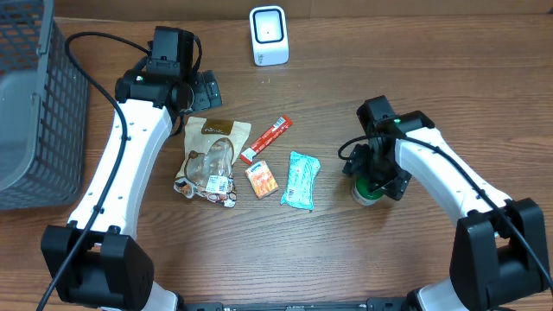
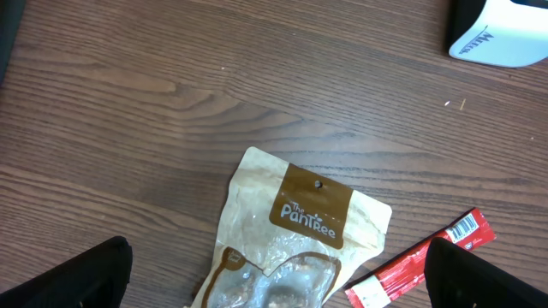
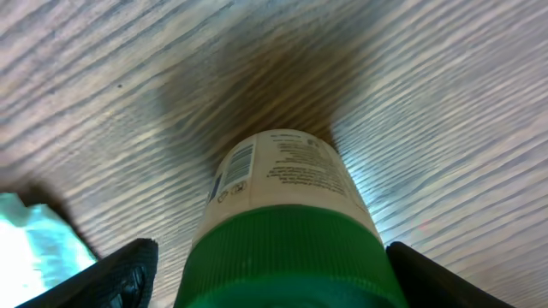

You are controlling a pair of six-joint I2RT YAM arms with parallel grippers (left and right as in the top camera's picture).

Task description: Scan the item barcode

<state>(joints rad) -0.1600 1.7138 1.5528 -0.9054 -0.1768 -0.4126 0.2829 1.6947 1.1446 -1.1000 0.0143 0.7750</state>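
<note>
Bottle (image 1: pixel 365 197) with a green cap stands upright, well right of the scanner (image 1: pixel 269 35). The right gripper (image 3: pixel 282 274) straddles the cap, fingers apart. The left gripper (image 2: pixel 282 282), left of the scanner, gapes wide.

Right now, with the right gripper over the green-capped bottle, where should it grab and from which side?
Grip the green cap from straight above. The bottle stands upright on the table, cap up, and the right gripper straddles it. The ribbed cap likely gives better purchase and leaves the barcode below it uncovered.
</note>
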